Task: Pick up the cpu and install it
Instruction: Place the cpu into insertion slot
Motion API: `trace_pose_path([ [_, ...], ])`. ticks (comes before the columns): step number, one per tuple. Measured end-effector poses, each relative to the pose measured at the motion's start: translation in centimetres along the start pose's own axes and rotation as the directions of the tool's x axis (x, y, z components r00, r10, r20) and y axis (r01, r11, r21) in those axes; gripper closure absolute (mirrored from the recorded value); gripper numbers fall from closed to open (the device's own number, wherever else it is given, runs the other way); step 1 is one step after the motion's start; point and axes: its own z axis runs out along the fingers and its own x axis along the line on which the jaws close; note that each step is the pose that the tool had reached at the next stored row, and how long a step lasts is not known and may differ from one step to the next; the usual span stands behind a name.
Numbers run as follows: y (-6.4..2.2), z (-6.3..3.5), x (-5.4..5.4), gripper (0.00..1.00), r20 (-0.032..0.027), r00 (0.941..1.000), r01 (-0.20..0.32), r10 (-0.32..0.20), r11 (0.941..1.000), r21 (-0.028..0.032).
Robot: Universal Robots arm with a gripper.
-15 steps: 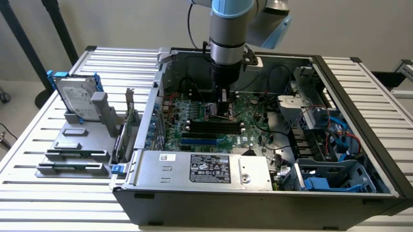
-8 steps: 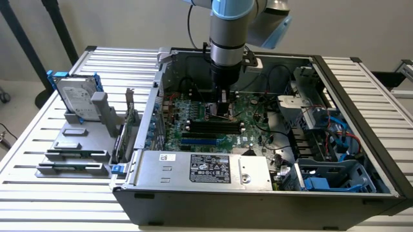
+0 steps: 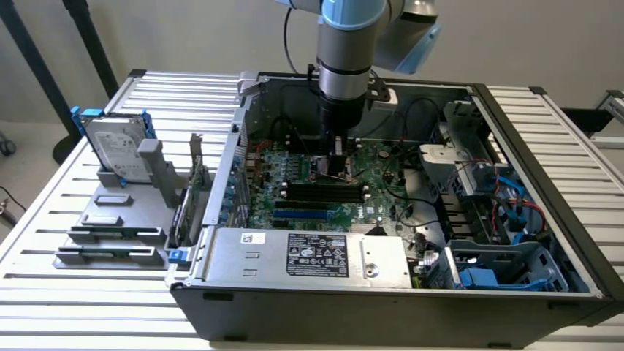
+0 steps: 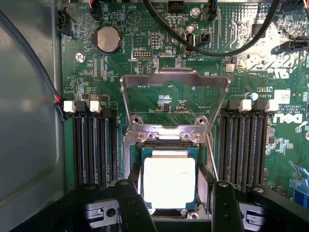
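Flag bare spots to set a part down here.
Free: silver slatted table between grey parts fixture and near edge; beside the black computer case on the exterior view's right. Crowded: inside the case, gripper at the silver square cpu.

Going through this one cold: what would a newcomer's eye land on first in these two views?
The robot arm reaches straight down into the open computer case in the middle of the exterior view. In the wrist view, the bright silver cpu appears to lie in the motherboard socket, next to the hinged-up metal retention frame, with the claw gripping it by its sides. On the exterior view's left, a hard drive stands upright in a blue frame.
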Motion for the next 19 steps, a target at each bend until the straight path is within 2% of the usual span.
trace_pose_path([
  [19,0.08,0.13,0.02,0.45,0.0022,1.0000,-0.006,0.006,1.0000,0.0014],
])
